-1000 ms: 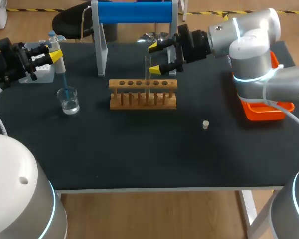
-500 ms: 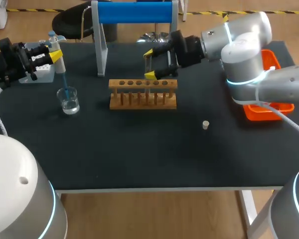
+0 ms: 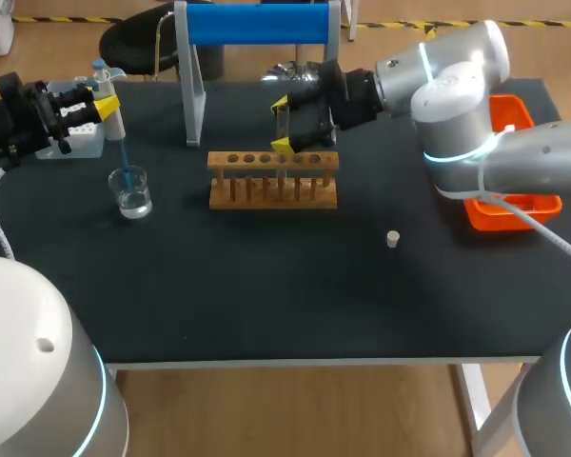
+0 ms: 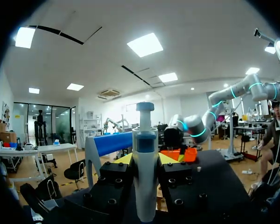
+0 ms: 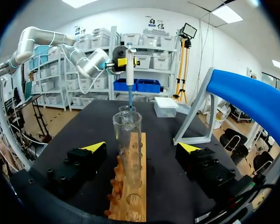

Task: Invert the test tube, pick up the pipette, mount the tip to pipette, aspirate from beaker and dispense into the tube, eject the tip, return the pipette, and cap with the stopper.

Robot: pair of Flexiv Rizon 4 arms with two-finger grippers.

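Observation:
My left gripper (image 3: 105,105) is shut on a white pipette (image 3: 114,129) at the table's far left. The pipette's blue tip dips into a small glass beaker (image 3: 132,193) of clear liquid. In the left wrist view the pipette (image 4: 145,158) stands upright between the yellow tips of the left gripper (image 4: 145,161). A clear test tube (image 3: 283,131) stands upright in the wooden rack (image 3: 273,181). My right gripper (image 3: 282,122) is open, one finger on each side of the tube (image 5: 128,140), neither touching it. A small pale stopper (image 3: 392,238) lies on the mat, right of the rack.
A blue-topped stand (image 3: 257,24) rises behind the rack. A white tip box (image 3: 81,138) sits by the left gripper, and an orange tray (image 3: 509,205) lies at the right edge under my right arm. The wooden rack (image 5: 130,186) runs ahead of the right gripper (image 5: 142,148).
My right gripper has moved left, from beside the test tube to straddling it. The left arm, pipette and beaker have not moved.

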